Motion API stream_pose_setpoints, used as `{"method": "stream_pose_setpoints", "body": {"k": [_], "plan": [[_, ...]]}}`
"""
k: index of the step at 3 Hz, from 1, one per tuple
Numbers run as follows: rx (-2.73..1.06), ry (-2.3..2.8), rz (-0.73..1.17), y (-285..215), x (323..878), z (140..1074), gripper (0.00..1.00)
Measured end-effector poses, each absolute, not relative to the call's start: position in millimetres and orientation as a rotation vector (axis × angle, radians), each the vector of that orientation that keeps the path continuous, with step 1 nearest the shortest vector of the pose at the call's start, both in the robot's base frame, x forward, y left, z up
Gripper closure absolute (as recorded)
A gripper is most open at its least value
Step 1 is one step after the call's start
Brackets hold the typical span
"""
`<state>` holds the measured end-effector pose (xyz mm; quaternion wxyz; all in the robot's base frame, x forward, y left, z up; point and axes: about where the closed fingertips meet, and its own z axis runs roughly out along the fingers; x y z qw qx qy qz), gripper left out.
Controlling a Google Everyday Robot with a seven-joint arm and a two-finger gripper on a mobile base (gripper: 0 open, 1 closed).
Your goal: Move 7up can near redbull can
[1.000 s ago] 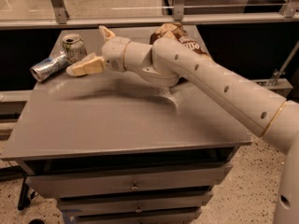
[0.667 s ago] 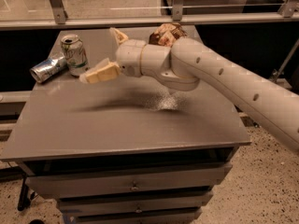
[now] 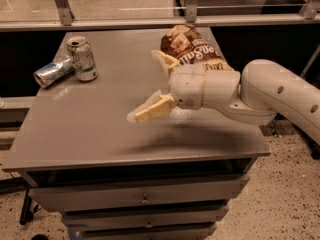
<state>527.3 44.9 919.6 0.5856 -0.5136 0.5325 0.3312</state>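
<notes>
The arm [image 3: 280,91] comes in from the right edge and reaches leftward over the right half of the table [image 3: 100,134]. Its thick white link slopes down toward the middle, and the rounded wrist housing lies roughly level, above the tabletop. The arm casts a dark shadow on the surface just below and in front of it.

The claw [image 3: 146,86] sits at the left end of the wrist, over the middle of the table and pointing left. Its two tan fingers [image 3: 152,110] are spread wide. One angles down and to the left with its tip low over the surface. The other angles up and back, toward the snack bag. Nothing is between the fingers, and they touch neither can.

The 7up can [image 3: 83,59] stands upright near the far left corner of the table, well apart from the claw, with its silver top showing. The redbull can [image 3: 53,72] lies on its side just to the left of it, one end pointing at the 7up can's lower half. Whether the two cans touch I cannot tell.

A brown snack bag [image 3: 192,49] lies toward the far right of the table, behind the wrist, which partly covers it. Below the tabletop are grey drawers [image 3: 140,199] with small handles.
</notes>
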Motion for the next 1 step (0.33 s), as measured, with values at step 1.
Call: {"method": "stream_pose_setpoints", "body": {"k": [1], "plan": [[-1.198,1.242,0.772,45.0,527.3,919.7,0.0]]}}
